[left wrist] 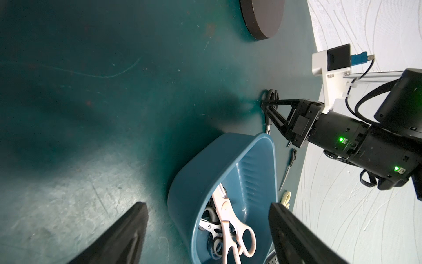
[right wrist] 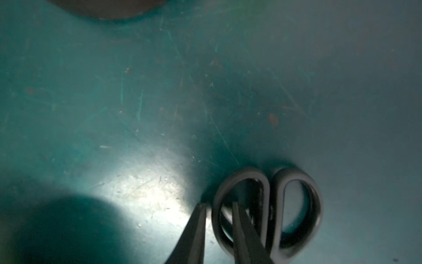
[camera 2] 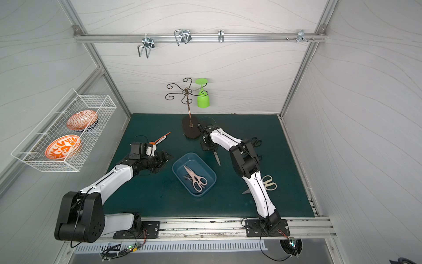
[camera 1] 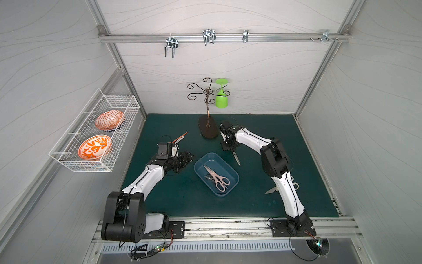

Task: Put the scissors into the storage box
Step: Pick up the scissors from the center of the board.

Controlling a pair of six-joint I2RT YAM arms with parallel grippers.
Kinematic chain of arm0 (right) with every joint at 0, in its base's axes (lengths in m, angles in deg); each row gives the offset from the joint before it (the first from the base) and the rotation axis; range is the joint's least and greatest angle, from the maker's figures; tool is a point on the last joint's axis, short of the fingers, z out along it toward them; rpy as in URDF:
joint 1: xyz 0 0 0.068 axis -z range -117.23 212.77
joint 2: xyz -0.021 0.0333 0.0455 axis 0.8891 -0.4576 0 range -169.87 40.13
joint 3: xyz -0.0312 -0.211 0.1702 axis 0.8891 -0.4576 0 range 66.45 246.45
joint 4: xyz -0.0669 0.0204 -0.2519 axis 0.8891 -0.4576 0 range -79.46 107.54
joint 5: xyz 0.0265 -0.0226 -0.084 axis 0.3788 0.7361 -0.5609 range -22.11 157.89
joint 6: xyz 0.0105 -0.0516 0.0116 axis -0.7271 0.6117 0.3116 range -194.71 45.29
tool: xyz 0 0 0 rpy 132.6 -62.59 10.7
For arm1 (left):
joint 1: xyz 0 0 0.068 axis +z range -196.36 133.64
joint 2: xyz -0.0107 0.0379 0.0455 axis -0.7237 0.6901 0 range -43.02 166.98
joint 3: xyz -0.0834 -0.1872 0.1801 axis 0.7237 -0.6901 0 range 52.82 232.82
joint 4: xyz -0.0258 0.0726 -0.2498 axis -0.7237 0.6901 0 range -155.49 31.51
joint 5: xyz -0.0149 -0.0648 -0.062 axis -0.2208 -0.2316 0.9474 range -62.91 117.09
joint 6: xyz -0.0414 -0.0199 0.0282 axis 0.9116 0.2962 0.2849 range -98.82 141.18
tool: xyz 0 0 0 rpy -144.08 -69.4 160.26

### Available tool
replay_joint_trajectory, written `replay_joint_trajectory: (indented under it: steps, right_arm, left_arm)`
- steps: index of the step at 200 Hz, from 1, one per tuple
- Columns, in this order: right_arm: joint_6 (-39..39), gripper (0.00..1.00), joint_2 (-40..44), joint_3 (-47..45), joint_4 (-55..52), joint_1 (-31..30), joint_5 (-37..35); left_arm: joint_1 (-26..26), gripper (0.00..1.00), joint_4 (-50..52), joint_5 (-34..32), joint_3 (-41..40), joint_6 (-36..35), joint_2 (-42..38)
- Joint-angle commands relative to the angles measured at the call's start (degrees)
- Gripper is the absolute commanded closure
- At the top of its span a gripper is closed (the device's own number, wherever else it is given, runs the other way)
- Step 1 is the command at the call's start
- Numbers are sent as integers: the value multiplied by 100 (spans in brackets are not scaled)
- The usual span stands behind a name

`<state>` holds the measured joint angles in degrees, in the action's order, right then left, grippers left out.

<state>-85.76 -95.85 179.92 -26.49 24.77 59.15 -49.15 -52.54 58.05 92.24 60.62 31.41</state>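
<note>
Nearest: the left arm's big black shoulder (camera 1: 124,214) sits at the very front. It is bolted to the front rail (camera 1: 228,225) along the table's edge.
Left end effector (camera 1: 186,160): its fingers are wide apart and hold nothing. It is low over the mat, just beside the left side of the storage box (camera 1: 225,168).
Right end effector (right wrist: 218,204): its fingers are close together. One is inside a loop of the black scissors (right wrist: 277,205) and one is outside it. One cannot tell if they pinch tight.
Black scissors: they are just beside the box's far right corner, with the blades pointing to the front.
Storage box: it sits in the middle of the table, turned at a slant. The pink scissors (camera 1: 214,177) lie inside, on top of a small dark pair (camera 1: 207,177).
Other scissors: the cream scissors (camera 2: 269,182) lie on the mat, partly under the right arm. Another black pair (camera 2: 257,141) lies behind that arm.
Table: a dark green mat (camera 1: 178,198) covers it, scratched and scuffed.
Room: the walls are white with thin wavy lines, set in a metal frame. A hook rail (camera 1: 209,36) crosses the back wall. A wire basket (camera 1: 121,102) on the left wall holds two orange-and-white bowls (camera 1: 94,146). A cup stand (camera 1: 208,129) at the back holds a green glass (camera 1: 221,98) upside down.
Edges: the box is well apart from every wall.
Open room: the mat is bare in front of the box, between the two arms, and in the back left corner.
</note>
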Motion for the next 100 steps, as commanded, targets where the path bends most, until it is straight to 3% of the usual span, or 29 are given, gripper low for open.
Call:
replay_joint_trajectory:
  steps: [1,18,43,68,100]
  right_arm:
    - [99,80,-258,28,-289,-46,-164]
    - [107,89,-271,17,-263,-57,-161]
    - [116,91,-268,34,-246,-67,-142]
    - [159,100,-237,35,-229,-76,-158]
    - [519,100,-35,-16,-194,-61,-453]
  left_arm:
    - [-12,13,-188,77,228,-15,46]
    - [-11,13,-180,75,226,-15,47]
    - [-15,13,-178,60,227,-24,45]
    - [-12,13,-177,62,227,-24,64]
    - [-19,13,-157,45,233,-28,68]
